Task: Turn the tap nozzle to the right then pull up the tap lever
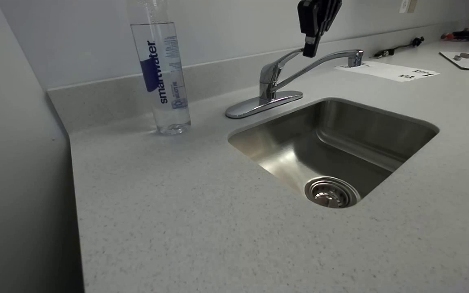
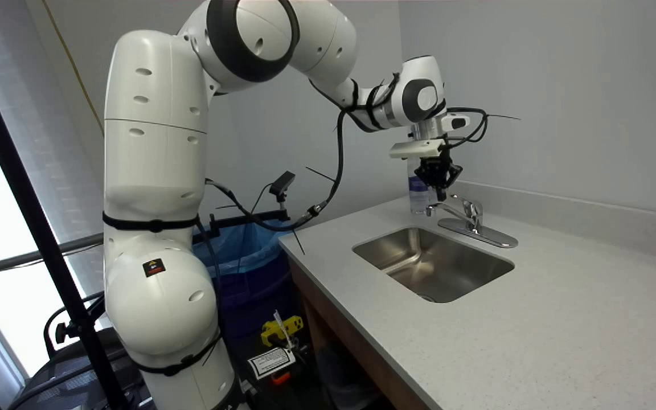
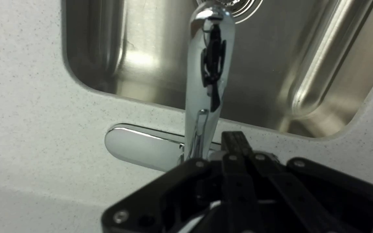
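The tap nozzle is a long arched chrome spout (image 1: 334,55) reaching out over the sink; it also shows in an exterior view (image 2: 446,208) and large in the wrist view (image 3: 197,84). The tap lever (image 1: 283,61) slants up above the spout's base, also in an exterior view (image 2: 463,200); in the wrist view it shows as a narrow chrome piece over the spout's base. My black gripper (image 1: 310,52) points down, fingers together and empty. Its tips are near the lever's end in both exterior views (image 2: 441,195). In the wrist view the gripper (image 3: 236,134) is just right of the spout; whether they touch is unclear.
A steel sink (image 1: 381,108) lies below the spout. The tap stands on a chrome base plate (image 3: 141,145). A tall water bottle (image 1: 161,81) stands on the counter (image 1: 157,211) near the corner. A wall and backsplash (image 2: 578,202) run behind the tap.
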Available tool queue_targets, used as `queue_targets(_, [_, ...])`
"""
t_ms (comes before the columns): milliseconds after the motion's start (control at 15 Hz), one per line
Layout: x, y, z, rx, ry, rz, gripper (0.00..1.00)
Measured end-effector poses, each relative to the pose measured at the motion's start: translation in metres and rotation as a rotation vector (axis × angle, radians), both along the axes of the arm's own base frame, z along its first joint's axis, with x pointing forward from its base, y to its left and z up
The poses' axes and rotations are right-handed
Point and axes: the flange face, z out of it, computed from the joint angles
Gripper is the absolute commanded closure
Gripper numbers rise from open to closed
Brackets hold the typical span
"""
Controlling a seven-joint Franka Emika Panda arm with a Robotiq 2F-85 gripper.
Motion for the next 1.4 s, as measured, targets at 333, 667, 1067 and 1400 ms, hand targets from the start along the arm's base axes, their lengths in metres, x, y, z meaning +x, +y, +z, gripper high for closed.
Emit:
queue_targets(333, [0.004,-0.001,-0.005,0.002,0.003,-0.022,1.0])
queue_targets(667, [0.014,0.001,-0.002,0.012,-0.014,-0.058,1.0])
queue_targets(1067, [0.026,0.005,0.005,0.025,-0.044,-0.092,1.0])
queue_targets(1400, [0.032,0.009,0.003,0.016,-0.054,-0.086,1.0])
